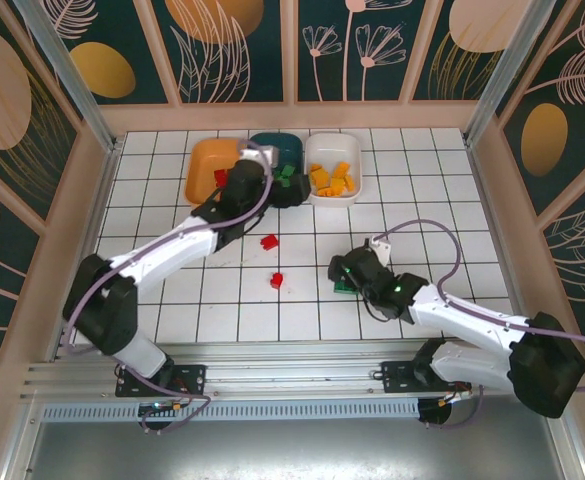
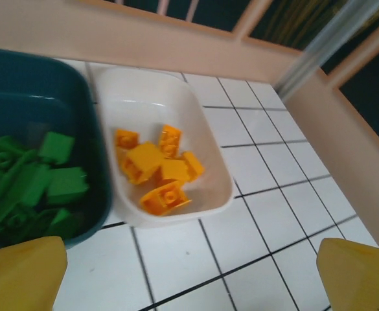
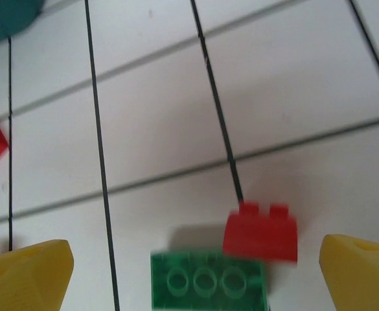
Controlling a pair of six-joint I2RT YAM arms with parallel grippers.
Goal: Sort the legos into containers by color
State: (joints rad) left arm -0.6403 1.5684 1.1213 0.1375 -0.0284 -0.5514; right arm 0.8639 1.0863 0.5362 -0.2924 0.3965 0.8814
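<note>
The dark teal tub (image 1: 277, 143) stands at the far side of the tiled floor (image 1: 172, 200). The orange tub (image 1: 207, 160) is just beside it on the left and the white tub (image 1: 332, 199) just beside it on the right. Green legos (image 2: 34, 181) lie heaped inside the teal tub, orange-yellow legos (image 2: 157, 170) sit in the white one, and a red lego (image 1: 220, 178) lies in the orange one. The left gripper (image 2: 189, 285) hovers at the teal tub's near edge, its yellow fingers (image 2: 21, 275) spread wide and holding nothing. Nearer than the teal tub, two loose red legos (image 1: 269, 241) rest on the tiles. Well to the near right of the teal tub, the right gripper (image 3: 192, 275) hangs low, released. A green brick (image 3: 208, 283) and a red brick (image 3: 260, 233) lie between its splayed fingers, seemingly touching each other, though blur leaves that unsure.
</note>
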